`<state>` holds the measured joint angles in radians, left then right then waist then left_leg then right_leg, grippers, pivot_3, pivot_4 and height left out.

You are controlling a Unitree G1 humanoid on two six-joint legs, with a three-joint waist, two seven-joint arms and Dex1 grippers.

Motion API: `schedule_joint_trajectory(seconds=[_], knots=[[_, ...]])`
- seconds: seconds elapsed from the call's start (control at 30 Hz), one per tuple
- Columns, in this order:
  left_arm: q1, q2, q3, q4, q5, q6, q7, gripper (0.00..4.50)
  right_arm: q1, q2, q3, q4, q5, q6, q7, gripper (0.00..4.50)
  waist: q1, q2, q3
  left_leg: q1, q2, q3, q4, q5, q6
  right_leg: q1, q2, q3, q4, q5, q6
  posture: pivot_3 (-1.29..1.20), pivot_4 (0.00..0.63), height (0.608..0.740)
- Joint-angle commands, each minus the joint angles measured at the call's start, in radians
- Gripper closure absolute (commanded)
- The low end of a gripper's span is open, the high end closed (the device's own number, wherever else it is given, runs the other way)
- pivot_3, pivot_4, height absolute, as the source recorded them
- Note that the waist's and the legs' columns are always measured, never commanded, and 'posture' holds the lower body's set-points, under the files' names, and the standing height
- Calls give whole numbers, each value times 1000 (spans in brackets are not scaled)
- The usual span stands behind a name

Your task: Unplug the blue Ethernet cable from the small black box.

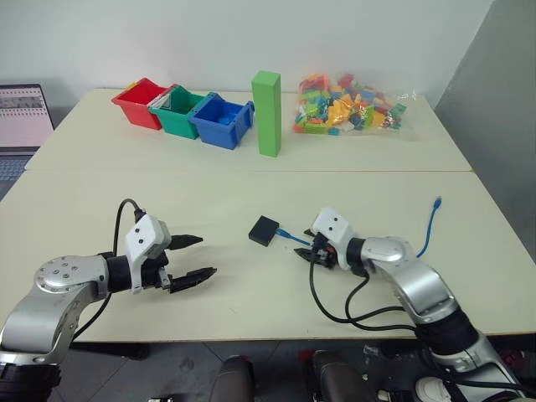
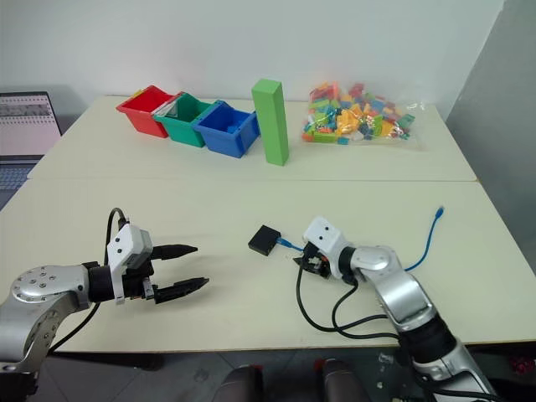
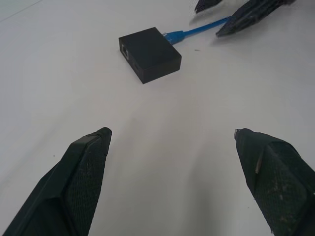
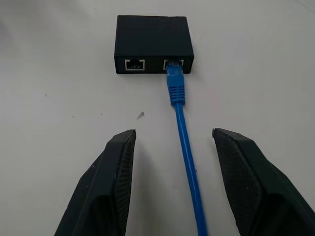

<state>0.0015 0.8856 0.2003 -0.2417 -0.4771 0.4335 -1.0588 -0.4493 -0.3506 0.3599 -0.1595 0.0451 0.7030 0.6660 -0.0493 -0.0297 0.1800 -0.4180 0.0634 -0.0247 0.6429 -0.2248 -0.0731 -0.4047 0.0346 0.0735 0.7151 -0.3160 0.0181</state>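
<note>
Two grippers open on a cream table (image 1: pixel 251 180), the blue Ethernet cable (image 4: pixel 186 147) plugged into the small black box (image 4: pixel 151 43).
Three bins stand at about 11 o'clock on the table: a red bin (image 1: pixel 139 102), a green bin (image 1: pixel 177 110) and a blue bin (image 1: pixel 221 120) that holds small blue pieces; what the other two hold I cannot tell. At 1 o'clock a clear bag (image 1: pixel 350 105) holds many coloured blocks, with a tall green block (image 1: pixel 267 113) upright between bins and bag. Near the centre lies the box, the cable's plug in one of two ports. The right gripper (image 4: pixel 174 142) has its jaws apart, the cable running between them untouched, the box at 12 o'clock beyond the tips. The left gripper (image 1: pixel 194 258) stands wide open at 8 o'clock, well apart from the box.
</note>
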Motion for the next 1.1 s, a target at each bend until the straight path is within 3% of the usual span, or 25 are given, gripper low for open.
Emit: schedule_joint_trajectory(seconds=[0.03, 0.3, 0.4, 0.67, 0.97, 1.1], knots=[[17, 13, 26, -68, -39, 9, -24, 249, -48, 48, 17, 73, -9, -44, -18, 1858, 0, 0, 0, 0, 0, 0, 0, 0, 0, 0, 0, 0, 0, 0, 0, 0, 150, 740], [24, 23, 27, -142, -84, 47, -50, 249, -134, 134, 24, 277, -28, -105, -23, 1858, -8, 0, 0, 2, 1, 0, 0, 0, 0, 0, 1, 0, 1, 0, 0, 0, 150, 740], [14, 20, 26, -126, -81, 48, -42, 249, -143, 132, 29, 285, -35, -107, -14, 2380, -8, 0, 0, 2, 1, 0, 0, 0, 0, 0, 1, 0, 1, 0, 0, 0, 150, 740], [-29, -13, 38, -62, -114, 109, 11, 249, -148, 78, 85, 230, -95, -188, 8, 4353, -7, 0, 0, 2, 1, 0, 0, 0, 0, 0, 1, 0, 1, 0, 0, 0, 150, 740], [-139, -59, 95, 11, -408, 461, 66, 249, -196, 8, 122, 150, -201, -557, 28, 4356, -7, 0, 0, 0, 1, -1, 0, 0, 0, 0, 1, -1, 1, 0, 0, 0, 150, 740], [-191, -94, 99, 28, -514, 580, 113, 249, -227, -35, 137, 90, -199, -794, 105, 4357, -7, 0, 0, 0, 0, -1, 0, 0, 0, 0, 1, -1, 1, 0, 0, 0, 150, 740]])
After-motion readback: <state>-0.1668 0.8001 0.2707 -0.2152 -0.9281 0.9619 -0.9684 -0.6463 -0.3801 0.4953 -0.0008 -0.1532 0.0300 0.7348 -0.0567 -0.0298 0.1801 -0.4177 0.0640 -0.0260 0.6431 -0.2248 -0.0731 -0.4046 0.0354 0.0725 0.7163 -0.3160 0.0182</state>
